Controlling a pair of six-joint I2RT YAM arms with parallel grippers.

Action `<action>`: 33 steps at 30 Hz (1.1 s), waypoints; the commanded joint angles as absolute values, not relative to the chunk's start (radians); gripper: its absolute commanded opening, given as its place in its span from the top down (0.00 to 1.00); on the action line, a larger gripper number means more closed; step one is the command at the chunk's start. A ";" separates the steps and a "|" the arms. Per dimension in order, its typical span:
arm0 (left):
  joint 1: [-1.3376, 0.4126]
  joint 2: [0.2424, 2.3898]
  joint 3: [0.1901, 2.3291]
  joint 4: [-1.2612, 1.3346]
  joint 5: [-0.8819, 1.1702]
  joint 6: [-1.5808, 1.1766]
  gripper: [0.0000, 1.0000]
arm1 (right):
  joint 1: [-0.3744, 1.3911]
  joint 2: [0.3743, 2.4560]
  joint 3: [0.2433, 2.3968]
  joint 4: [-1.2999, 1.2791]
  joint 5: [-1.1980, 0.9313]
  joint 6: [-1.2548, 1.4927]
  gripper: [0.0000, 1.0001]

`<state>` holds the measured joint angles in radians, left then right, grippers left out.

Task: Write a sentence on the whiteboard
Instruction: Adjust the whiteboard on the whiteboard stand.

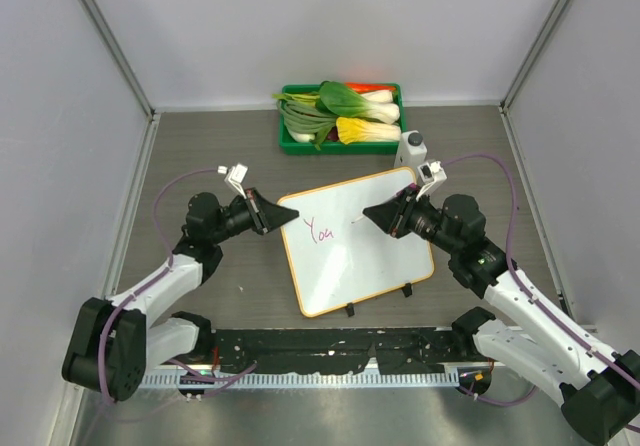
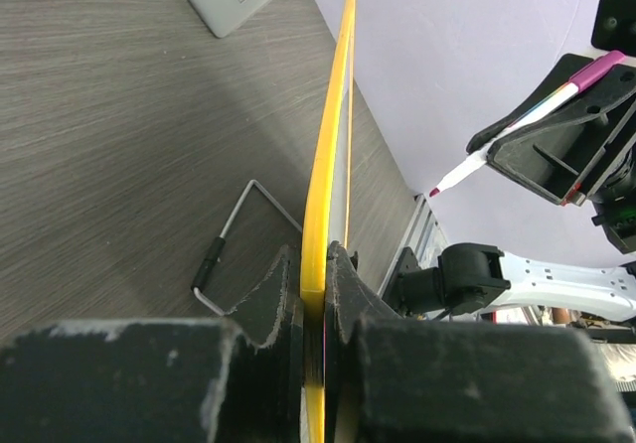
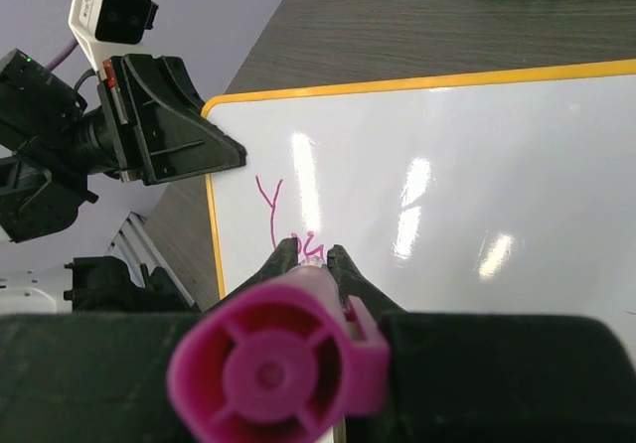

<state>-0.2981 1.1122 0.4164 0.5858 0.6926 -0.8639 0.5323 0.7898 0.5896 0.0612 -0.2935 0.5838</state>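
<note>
The whiteboard (image 1: 365, 256) with its orange rim stands tilted on wire feet in the middle of the table. On its left part the sentence (image 1: 320, 230) reads "You" in pink. My left gripper (image 1: 290, 214) is shut on the board's left rim (image 2: 328, 185), one finger on each face. My right gripper (image 1: 372, 214) is shut on a pink marker (image 2: 527, 120), whose tip points at the board just right of the word and appears slightly off the surface. In the right wrist view the marker's pink cap end (image 3: 278, 373) hides part of the writing (image 3: 270, 210).
A green tray (image 1: 290, 146) of leafy vegetables sits at the back centre. A small white device (image 1: 411, 149) stands by the board's top right corner. The board's wire stand (image 2: 234, 244) rests on the table behind it. A black rail (image 1: 330, 351) runs along the near edge.
</note>
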 commanded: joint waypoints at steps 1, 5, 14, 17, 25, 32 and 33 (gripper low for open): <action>-0.279 1.134 0.417 0.410 0.660 -0.620 1.00 | 0.532 0.782 0.591 0.066 -0.243 0.520 0.99; -0.273 1.128 0.419 0.358 0.602 -0.569 1.00 | 0.555 0.807 0.597 0.063 -0.197 0.500 0.99; -0.265 1.108 0.442 0.164 0.373 -0.457 0.99 | 0.681 0.885 0.629 0.089 -0.051 0.453 0.99; -0.265 1.104 0.454 0.137 0.333 -0.469 0.79 | 0.683 0.893 0.632 0.103 -0.051 0.459 0.99; -0.267 1.040 0.405 0.224 0.400 -0.557 0.27 | 0.683 0.881 0.650 0.084 -0.055 0.463 0.99; -0.267 0.907 0.286 0.365 0.492 -0.712 0.14 | 0.683 0.842 0.653 0.051 -0.049 0.460 0.99; -0.265 0.891 0.270 0.389 0.503 -0.736 0.14 | 0.681 0.838 0.653 0.049 -0.049 0.462 0.99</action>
<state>-0.2699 0.9440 0.3244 0.2821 0.4564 -0.6498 0.6788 0.8742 0.6025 0.0334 -0.0666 0.4728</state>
